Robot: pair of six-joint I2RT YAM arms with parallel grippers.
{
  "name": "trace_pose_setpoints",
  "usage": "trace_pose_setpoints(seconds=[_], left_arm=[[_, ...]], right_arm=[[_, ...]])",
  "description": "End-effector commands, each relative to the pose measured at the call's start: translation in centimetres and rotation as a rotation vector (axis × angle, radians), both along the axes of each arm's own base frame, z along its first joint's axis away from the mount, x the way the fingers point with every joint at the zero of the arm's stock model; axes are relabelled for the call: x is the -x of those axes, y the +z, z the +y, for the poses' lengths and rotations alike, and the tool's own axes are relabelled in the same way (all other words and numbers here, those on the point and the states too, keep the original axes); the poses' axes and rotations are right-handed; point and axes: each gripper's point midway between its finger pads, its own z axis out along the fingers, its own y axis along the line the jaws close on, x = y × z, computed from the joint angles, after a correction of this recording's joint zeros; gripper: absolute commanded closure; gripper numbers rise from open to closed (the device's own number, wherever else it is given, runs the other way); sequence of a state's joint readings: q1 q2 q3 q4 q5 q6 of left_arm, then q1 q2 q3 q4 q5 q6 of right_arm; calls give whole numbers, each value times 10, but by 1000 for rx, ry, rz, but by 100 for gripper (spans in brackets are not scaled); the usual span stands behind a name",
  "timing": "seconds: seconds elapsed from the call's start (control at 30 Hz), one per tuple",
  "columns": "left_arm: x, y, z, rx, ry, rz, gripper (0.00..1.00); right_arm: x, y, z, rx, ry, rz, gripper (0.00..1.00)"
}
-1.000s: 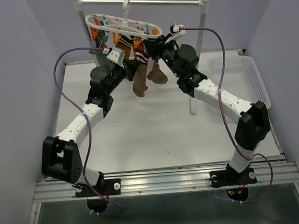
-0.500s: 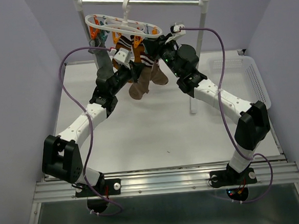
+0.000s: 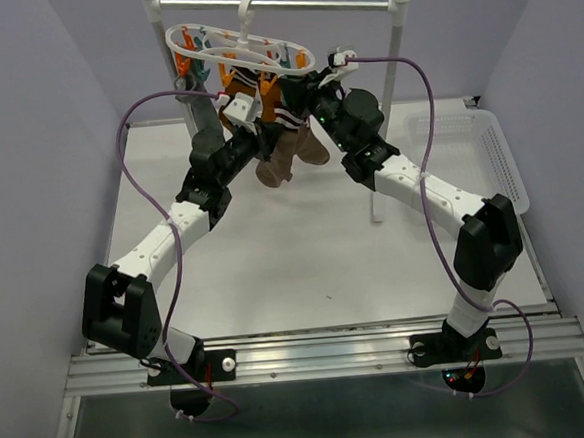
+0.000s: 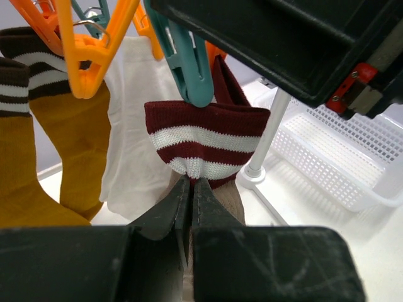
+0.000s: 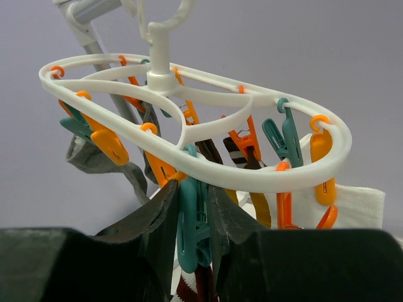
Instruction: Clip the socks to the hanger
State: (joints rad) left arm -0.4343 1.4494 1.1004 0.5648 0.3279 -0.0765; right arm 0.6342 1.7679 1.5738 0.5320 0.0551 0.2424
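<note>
**Up high, two grips at once**

Across the white table point(image 3: 274, 250) we saw the metal rail stand with white ball-topped posts point(image 3: 277, 1) at the far edge. The white perforated plastic basket point(image 3: 498, 154) sat off to the right. From the rail hung the white plastic oval double-ring hanger point(image 5: 252, 179), with orange and teal clips dangling from it. Beneath it hung two mustard socks with brown-and-white striped cuffs point(image 4: 69, 138), a white sock point(image 4: 132, 145) and a grey sock point(image 5: 94, 160).

We found the left gripper point(image 4: 191, 182) pinched almost closed on the lower edge of the cuff of the maroon-and-white striped knit sock point(image 4: 208, 135), which it held up just under the hanger. The right gripper point(image 5: 193, 189) pressed its fingers against either side of a teal plastic clip point(image 5: 192, 233), with only the clip's width between them. The maroon cuff showed directly below that clip. From the left wrist, a teal clip's tip met the cuff's top edge. We could not tell whether it gripped the fabric.
</note>
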Motion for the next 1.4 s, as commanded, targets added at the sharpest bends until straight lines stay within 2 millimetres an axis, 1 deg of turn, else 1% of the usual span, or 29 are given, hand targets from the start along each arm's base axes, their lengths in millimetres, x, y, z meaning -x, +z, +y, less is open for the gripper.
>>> trace_pose_setpoints(seconds=[0.0, 0.1, 0.3, 0.5, 0.67, 0.73, 0.87, 1.0, 1.17, 1.23, 1.37], left_arm=[[4, 49, -1, 52, 6, -105, 100], [4, 48, -1, 49, 5, -104, 100], [5, 51, 0, 53, 9, -108, 100], [6, 59, 6, 70, 34, -118, 100], [13, 66, 6, 86, 20, -131, 100], [14, 65, 6, 87, 19, -130, 100], [22, 69, 4, 97, -13, -143, 100], [25, 73, 6, 110, -8, -154, 100], [26, 75, 7, 123, -10, -154, 100], [24, 75, 10, 132, 6, -148, 100], [17, 67, 12, 129, 34, -135, 100]], right_arm=[[4, 16, 5, -8, 23, -65, 99], [4, 13, 8, 2, 34, -67, 99], [4, 13, 7, 3, 31, -66, 99], [5, 12, 6, 5, 28, -67, 99], [5, 11, 4, 7, 20, -70, 99], [5, 11, 2, 4, 13, -69, 99], [7, 12, 3, 6, 20, -80, 99], [7, 12, 2, 12, 14, -82, 99], [9, 11, 0, 12, 14, -82, 99], [12, 15, -2, 6, 13, -87, 99], [14, 17, -6, -20, 7, -71, 99]])
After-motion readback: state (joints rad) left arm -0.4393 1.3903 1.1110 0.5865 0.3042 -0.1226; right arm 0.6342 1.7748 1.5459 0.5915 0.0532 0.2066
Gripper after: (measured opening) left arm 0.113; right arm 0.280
